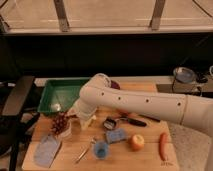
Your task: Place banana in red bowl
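Right, L to R: a blue-grey pouch [46, 151] lies at the front-left corner of the wooden surface [145, 161]. The green tray [60, 94] sits behind it, w/ dark grapes [60, 124] just in front of the tray. My end effector [84, 119] is well above the surface, just right of the grapes, and my forearm runs off toward the right edge. It's partly apart, but can't tell if it's clamped on anything, since the wrist covers most of the gap.

Banana: can't pick it out separately. My guess is it's at or under the end effector, hidden.

Further right are a blue cup [101, 149], blue block [116, 136], black-handled tool [125, 121], round orange fruit [136, 142] and orange-red stick [163, 145]. None are mine to touch. A dark purple bowl [114, 84] peeks out behind my elbow. The red bowl isn't plainly visible; it's prob. behind my forearm, mid-surface.

Step, as I judge it: the pick, part 1 of 2; placing isn't done yet. The next move needs a firm hold on the banana, a straight lift clear of the grapes + tool, a short carry right to the red bowl, then a low release over its middle.
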### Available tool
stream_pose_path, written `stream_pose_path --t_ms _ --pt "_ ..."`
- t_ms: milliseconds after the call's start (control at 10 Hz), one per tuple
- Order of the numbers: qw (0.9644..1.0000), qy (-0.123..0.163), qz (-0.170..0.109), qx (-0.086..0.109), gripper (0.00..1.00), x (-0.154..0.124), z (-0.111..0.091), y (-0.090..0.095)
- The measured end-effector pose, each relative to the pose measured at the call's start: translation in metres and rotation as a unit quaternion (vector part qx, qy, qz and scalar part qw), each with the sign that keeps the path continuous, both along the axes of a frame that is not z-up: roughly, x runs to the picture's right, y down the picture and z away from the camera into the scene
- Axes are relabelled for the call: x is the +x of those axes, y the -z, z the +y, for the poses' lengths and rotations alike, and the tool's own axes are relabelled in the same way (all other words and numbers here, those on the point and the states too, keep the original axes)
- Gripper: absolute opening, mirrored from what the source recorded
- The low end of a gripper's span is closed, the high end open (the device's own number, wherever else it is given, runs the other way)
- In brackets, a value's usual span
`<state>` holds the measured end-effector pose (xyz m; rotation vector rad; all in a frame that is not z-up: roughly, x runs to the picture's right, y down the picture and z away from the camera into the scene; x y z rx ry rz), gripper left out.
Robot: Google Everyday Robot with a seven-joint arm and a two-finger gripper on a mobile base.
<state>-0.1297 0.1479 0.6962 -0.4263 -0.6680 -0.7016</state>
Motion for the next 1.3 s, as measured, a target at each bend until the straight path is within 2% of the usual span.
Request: stream_pose_path --t_ms 400,700,900,1000,1300 --pt "0.9996 -0.005 0.026 0.014 0.65 0.015 -0.027 -0.034" --pt "0.9988 -0.004 0.049 0.009 0.65 0.025 -0.025 -0.055" --pt "0.9982 -0.001 0.060 0.005 0.51 0.033 -0.017 -0.066" --pt "0.9980 -0.004 0.062 0.004 0.38 0.036 -0.015 -0.069" --pt "0.9973 -0.020 0.071 0.009 0.10 0.048 -0.023 -0.070"
